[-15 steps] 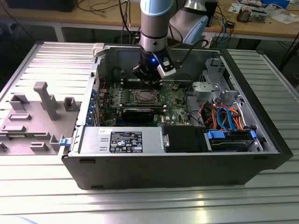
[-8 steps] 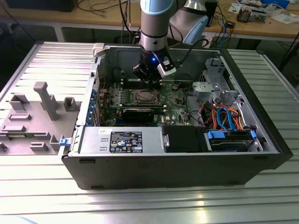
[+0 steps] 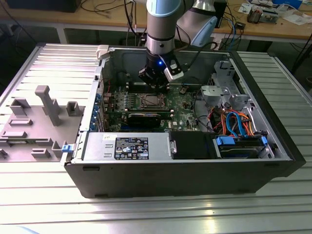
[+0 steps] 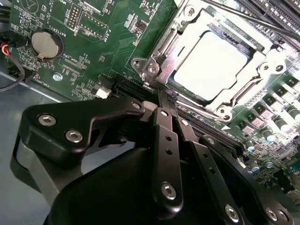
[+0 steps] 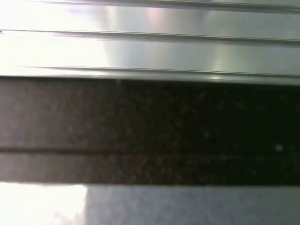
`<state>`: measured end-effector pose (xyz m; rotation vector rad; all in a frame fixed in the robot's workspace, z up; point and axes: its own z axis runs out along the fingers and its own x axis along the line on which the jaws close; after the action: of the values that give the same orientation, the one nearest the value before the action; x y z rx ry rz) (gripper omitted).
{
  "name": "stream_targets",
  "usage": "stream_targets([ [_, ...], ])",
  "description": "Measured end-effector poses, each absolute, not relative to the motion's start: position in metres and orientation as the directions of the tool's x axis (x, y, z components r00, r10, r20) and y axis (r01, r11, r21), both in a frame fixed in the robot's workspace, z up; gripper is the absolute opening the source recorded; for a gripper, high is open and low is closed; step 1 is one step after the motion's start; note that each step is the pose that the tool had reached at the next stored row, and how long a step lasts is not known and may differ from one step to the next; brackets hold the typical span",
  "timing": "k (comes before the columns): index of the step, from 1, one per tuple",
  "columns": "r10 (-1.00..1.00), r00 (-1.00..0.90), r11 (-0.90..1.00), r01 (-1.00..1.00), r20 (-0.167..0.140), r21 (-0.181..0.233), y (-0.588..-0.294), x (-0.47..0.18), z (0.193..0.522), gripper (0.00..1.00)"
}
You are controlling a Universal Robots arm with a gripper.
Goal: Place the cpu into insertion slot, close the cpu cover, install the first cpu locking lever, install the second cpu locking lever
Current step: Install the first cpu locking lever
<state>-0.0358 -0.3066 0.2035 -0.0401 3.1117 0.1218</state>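
black gripper [image 3: 158, 84], fingers pressed together, at twelve o'clock of the silver-rimmed square insertion slot [image 3: 144, 103] in the exterior view; flat silver-grey cpu [image 4: 211, 65] sits under the thin silver cpu cover [image 4: 265, 65].

Gripper [image 4: 167, 97] is black. Just ahead of it, cpu [image 4: 211, 65] reads pale silver-grey, cpu cover [image 4: 180, 42] bright silver. Motherboard [image 4: 108, 42] beneath is green.

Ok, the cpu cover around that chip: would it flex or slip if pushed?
The cpu cover looks like thin sheet metal with a large window, so probably light and slightly springy. Its shiny bare surface may be slippery. It lies flat around the cpu, so tipping seems unlikely.
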Motion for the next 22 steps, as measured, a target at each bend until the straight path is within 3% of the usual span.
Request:
stream_targets([
  [18, -0.025, -0.999, 0.997, -0.026, -0.028, 0.066, -0.3073, -0.0352, 0.2001, 0.11],
  [22, -0.024, -0.999, 0.996, -0.026, -0.028, 0.085, -0.3071, -0.0351, 0.2023, 0.11],
])
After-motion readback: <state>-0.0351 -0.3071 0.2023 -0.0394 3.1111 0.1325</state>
